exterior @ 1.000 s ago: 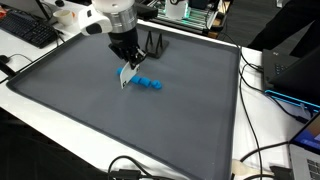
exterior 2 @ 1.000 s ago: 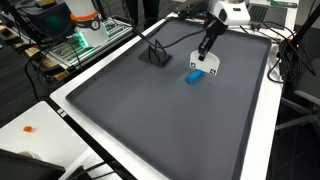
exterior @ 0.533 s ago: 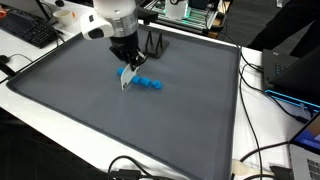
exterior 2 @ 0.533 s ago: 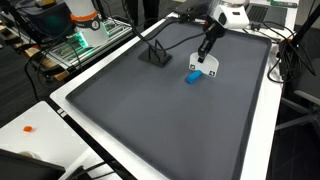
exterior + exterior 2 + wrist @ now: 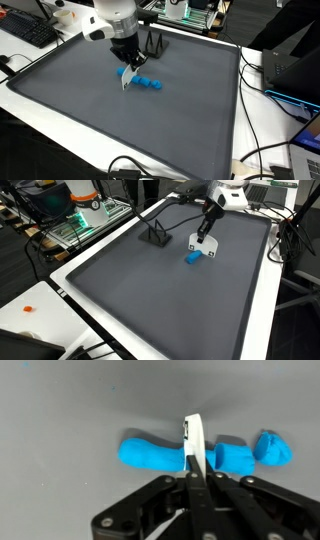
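My gripper (image 5: 197,478) is shut on a thin white blade (image 5: 195,445) and holds it edge-down over a roll of blue clay (image 5: 150,455) on the dark grey mat. In the wrist view the blade stands in a gap between the long piece and a shorter piece (image 5: 235,458), with a round lump (image 5: 273,448) at the right end. In both exterior views the gripper (image 5: 126,66) (image 5: 203,235) holds the white blade (image 5: 125,76) (image 5: 205,248) beside the blue clay (image 5: 150,83) (image 5: 193,256).
A black wire stand (image 5: 153,43) (image 5: 155,233) sits on the mat (image 5: 120,120) (image 5: 150,300) behind the clay. Keyboard (image 5: 28,30), cables and electronics lie on the white table around the mat. A small orange item (image 5: 29,308) lies off the mat.
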`<control>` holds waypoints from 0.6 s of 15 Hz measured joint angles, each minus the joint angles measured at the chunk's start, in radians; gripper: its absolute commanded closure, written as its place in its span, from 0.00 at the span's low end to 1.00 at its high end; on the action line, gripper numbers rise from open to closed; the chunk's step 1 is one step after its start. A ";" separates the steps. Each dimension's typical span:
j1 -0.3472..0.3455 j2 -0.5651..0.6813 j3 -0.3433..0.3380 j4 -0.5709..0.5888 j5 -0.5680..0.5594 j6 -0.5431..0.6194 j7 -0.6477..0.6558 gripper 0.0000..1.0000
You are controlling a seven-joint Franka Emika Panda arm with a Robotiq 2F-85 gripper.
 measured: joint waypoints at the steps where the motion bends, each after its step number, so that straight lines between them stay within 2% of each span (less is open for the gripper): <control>1: -0.001 -0.001 0.000 -0.002 0.003 0.000 -0.002 0.99; 9: -0.015 -0.026 0.004 -0.045 0.055 -0.037 -0.005 0.99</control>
